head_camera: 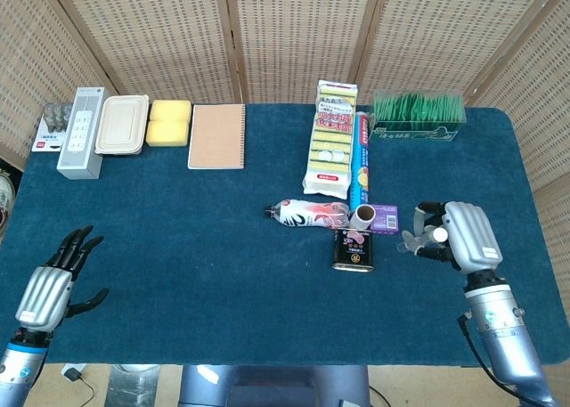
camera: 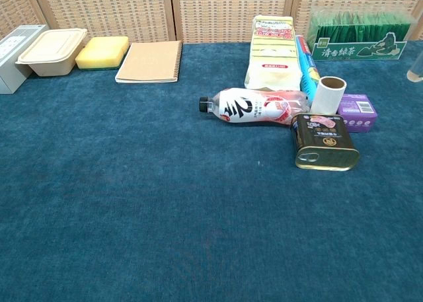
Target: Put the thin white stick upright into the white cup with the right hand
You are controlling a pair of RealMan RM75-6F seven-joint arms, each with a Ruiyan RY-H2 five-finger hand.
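Observation:
The white cup [head_camera: 363,215] stands upright between the pink-labelled bottle [head_camera: 307,213] and the purple box [head_camera: 386,217]; the chest view shows the white cup [camera: 328,95] with a dark, empty-looking mouth. I see the thin white stick in both views. My right hand [head_camera: 450,236] hovers to the right of the purple box, apart from the cup, fingers closed around the stick. Only the end of the stick shows at the chest view's right edge. My left hand [head_camera: 55,282] rests open at the near left.
A dark tin [head_camera: 354,249] lies just in front of the cup. Behind it are a sponge pack [head_camera: 331,140], a blue roll [head_camera: 361,162] and a green tea box [head_camera: 419,113]. A notebook [head_camera: 216,136], yellow sponge [head_camera: 169,122], lunch box [head_camera: 122,125] and boxed power strip line the far left.

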